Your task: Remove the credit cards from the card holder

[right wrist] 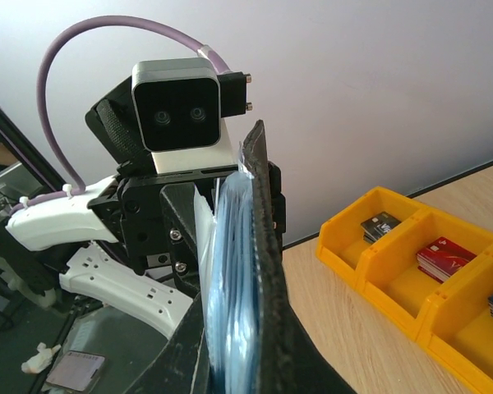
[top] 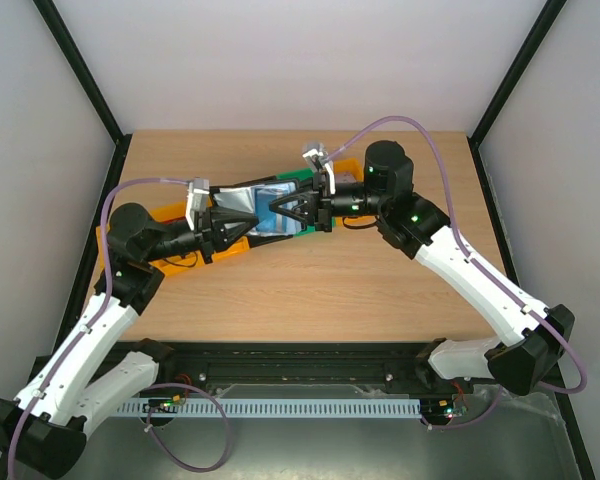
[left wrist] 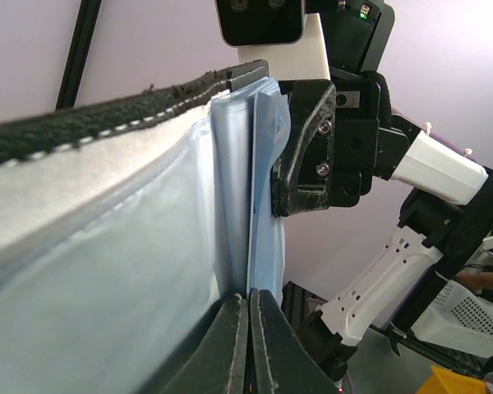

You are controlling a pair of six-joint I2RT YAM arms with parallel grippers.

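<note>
Light wooden worktop point(top: 310, 290) enclosed by plain white walls point(top: 300, 60); black frame struts point(top: 86, 70) at rear corners; slotted white cable duct point(top: 300, 408) along near edge.

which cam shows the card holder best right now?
Top external: it shows the card holder at full extent, opened and held between left gripper and right gripper. Left wrist shows only its stitched black edge and blue-grey pockets close up; right wrist sees it edge-on.

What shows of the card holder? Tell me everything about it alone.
The card holder is a black, fabric-like case with pale stitching along its edge and glossy blue-grey inner pockets. It is opened out and held aloft, edge-on to the right wrist camera. The left gripper and right gripper pinch it from opposite sides.
</note>
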